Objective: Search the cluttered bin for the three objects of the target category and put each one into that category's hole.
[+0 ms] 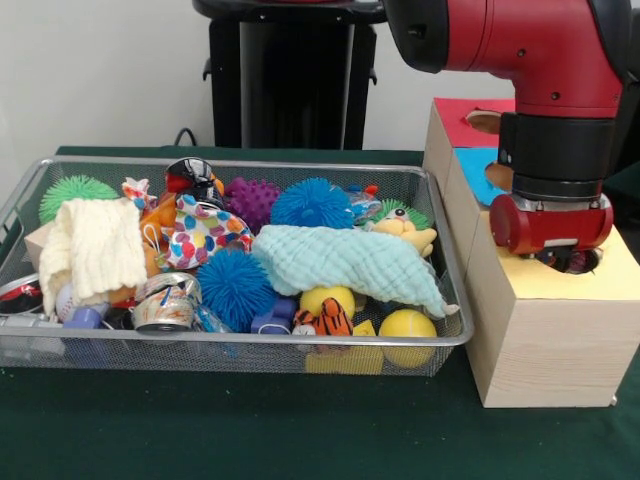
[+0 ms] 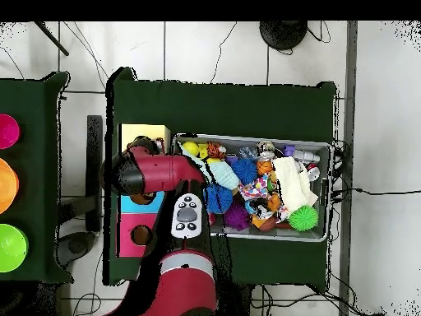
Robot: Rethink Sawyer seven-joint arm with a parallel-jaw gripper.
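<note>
**Wrapper sits in the bin while the arm is over the yellow box**

Wrapper (image 1: pixel 203 232) with bright dots lies in the bin (image 1: pixel 250 344), up on the heap toward the left of the middle. Only this one shows.

At the front of the bin are a shiny can (image 1: pixel 164 303), a spiky blue ball (image 1: pixel 235 285), a small tiger toy (image 1: pixel 325 320) and a yellow ball (image 1: pixel 407 325). A pale green cloth (image 1: pixel 350 262) is spread over the middle. A cream cloth (image 1: pixel 96 246) hangs on the left side. Farther back are a second blue ball (image 1: pixel 312 203), a purple spiky ball (image 1: pixel 252 198) and a green spiky ball (image 1: pixel 75 191). The bin stands on the green table (image 1: pixel 250 425).

Just to the right of the bin is the wooden box (image 1: pixel 545 340) with the yellow top. The red arm (image 1: pixel 550 225) comes down over its hole (image 1: pixel 568 262). The hand (image 1: pixel 572 262) is down at the hole and mostly hidden, so you cannot tell if it is spread or pressed together. Behind the yellow box come a blue top (image 1: pixel 478 172) and then a red top (image 1: pixel 468 120).
</note>
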